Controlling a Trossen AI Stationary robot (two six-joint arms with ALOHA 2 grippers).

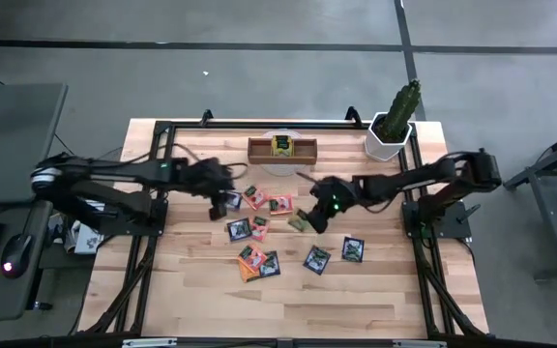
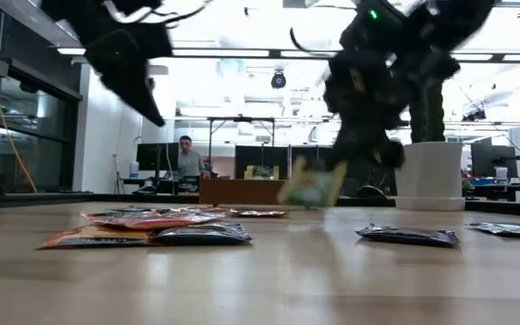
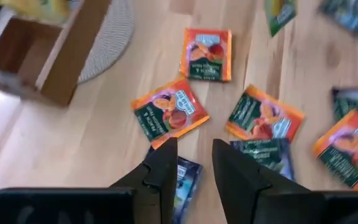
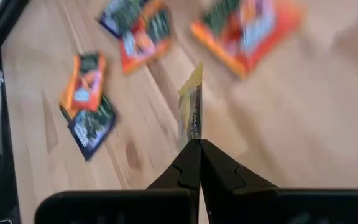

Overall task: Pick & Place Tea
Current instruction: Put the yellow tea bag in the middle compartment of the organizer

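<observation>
While the right tool (image 4: 199, 144) hangs above the middle of the counter (image 1: 356, 300), its fingers are clenched on the edge of a yellow-green sachet (image 4: 191, 109), which stands on edge in the wrist view and hangs clear of the wood in the low view (image 2: 312, 186). From above, that tool (image 1: 319, 215) sits just right of the main cluster of tea, nearer the front than the wooden tray (image 1: 282, 152) at the far edge. The tray already has one yellow-green packet (image 1: 281, 145) in its middle compartment.

The left tool (image 3: 191, 158) hovers over the left end of the spread with a narrow gap between its fingers and nothing between them. Just beyond its tips lie a dark blue sachet (image 3: 184, 177) and three orange sachets (image 3: 169, 112), the dark blue one touching an orange one. A corner of the tray and a pale round mat (image 3: 107, 37) lie further off in that view.

The remaining sachets (image 1: 259, 259) lie flat in a loose cluster mid-counter, a few overlapping, with two dark ones (image 1: 354, 249) off to the right. The nearest part of the counter is open wood up to its front edge. A potted cactus (image 1: 395, 121) stands at the far right corner. A person (image 2: 186, 155) sits far back in the room.
</observation>
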